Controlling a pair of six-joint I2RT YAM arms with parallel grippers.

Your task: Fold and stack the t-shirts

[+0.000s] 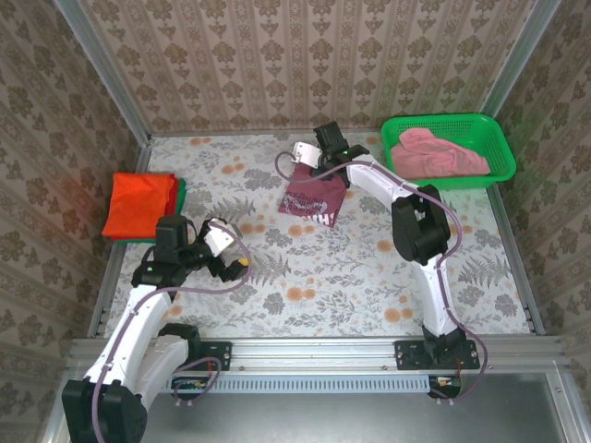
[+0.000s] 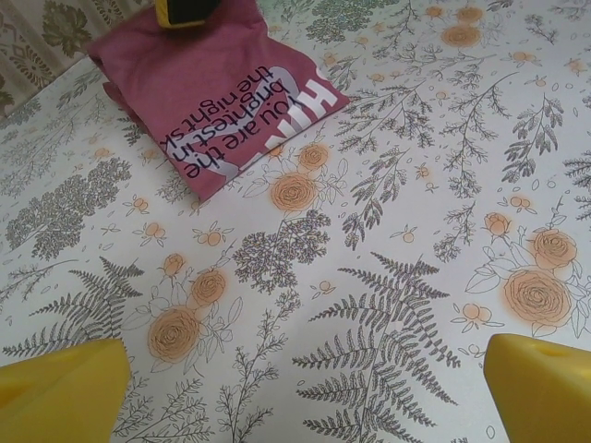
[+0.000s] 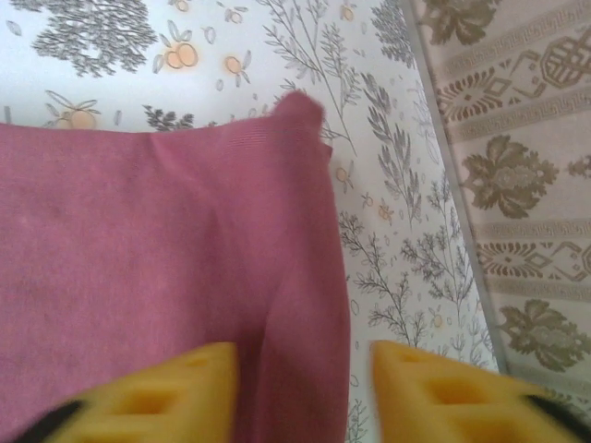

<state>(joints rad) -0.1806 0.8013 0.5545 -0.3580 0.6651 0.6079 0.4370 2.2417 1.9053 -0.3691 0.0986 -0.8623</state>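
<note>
Roughly halfway, by the look of it: over on the left edge the orange t-shirt (image 1: 138, 205) lies folded on a red layer, on top of the green t-shirt (image 1: 181, 192), of which just a sliver peeks out, so that pile counts as at least two done. In the middle, towards the back of the table (image 1: 369, 277), the maroon t-shirt (image 1: 314, 198) lies flat in a tidy folded rectangle, white lettering (image 2: 245, 111) facing up. The right gripper (image 3: 300, 397) is down at its far edge, yellow fingers (image 3: 148, 397) parted with a ridge of the cloth running between them, and bare tabletop shows in the gap, so I'd call that not clamped. The left gripper (image 2: 300, 397) hangs above bare table near the arms, fingers spread wide and holding nothing, well apart from the maroon shirt. What's left, I'd judge: the maroon one has to cross over to the pile, and the pink t-shirt (image 1: 434, 152) sits rumpled in the green basket (image 1: 443, 121) at the back right (unfolded, no question). The surface is a pale floral cloth, ferns and orange roses, lying smooth. Brown damask wallpaper (image 1: 277, 65) closes in three sides, with a metal frame (image 1: 314, 349) running along the near edge.
</note>
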